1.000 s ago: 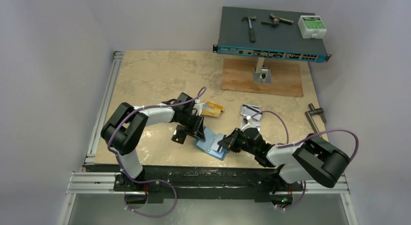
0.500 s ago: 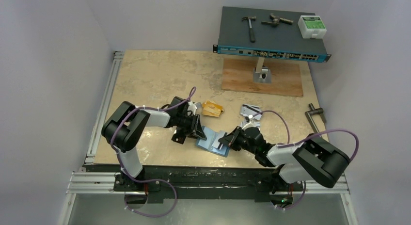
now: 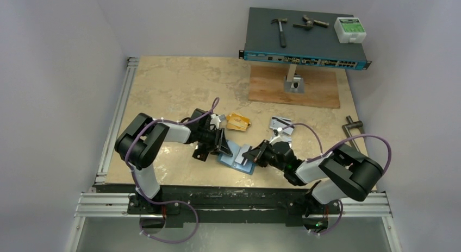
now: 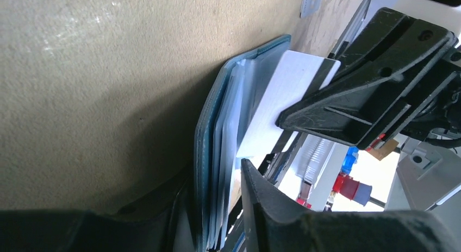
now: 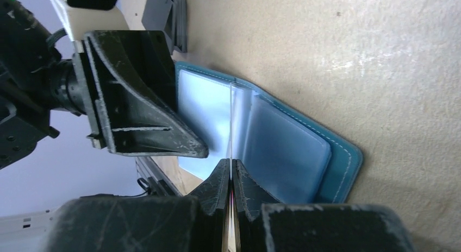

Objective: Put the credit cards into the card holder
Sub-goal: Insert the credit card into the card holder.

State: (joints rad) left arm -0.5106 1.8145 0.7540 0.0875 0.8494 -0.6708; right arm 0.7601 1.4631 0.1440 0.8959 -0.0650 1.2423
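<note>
The teal card holder [image 4: 209, 154] lies open on the desk [image 4: 98, 83], a silver-white card [image 4: 277, 100] apparently entering its pocket, pinched by the right gripper [image 4: 282, 121].

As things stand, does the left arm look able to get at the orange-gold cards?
Probably yes: the orange-gold cards lie uncovered just beyond the left gripper, nothing between them. It is at the card holder now, though.

Far side of a beige marbled table [image 3: 174, 83]: dark network switch [image 3: 304, 37] raised on a metal post [image 3: 292, 75] over a wooden board [image 3: 296, 88]. On top, a hammer [image 3: 280, 29], a metal clamp-like tool [image 3: 311, 23], a white-and-green box [image 3: 349, 29]. Right table edge: a metal handle [image 3: 354, 125].
</note>
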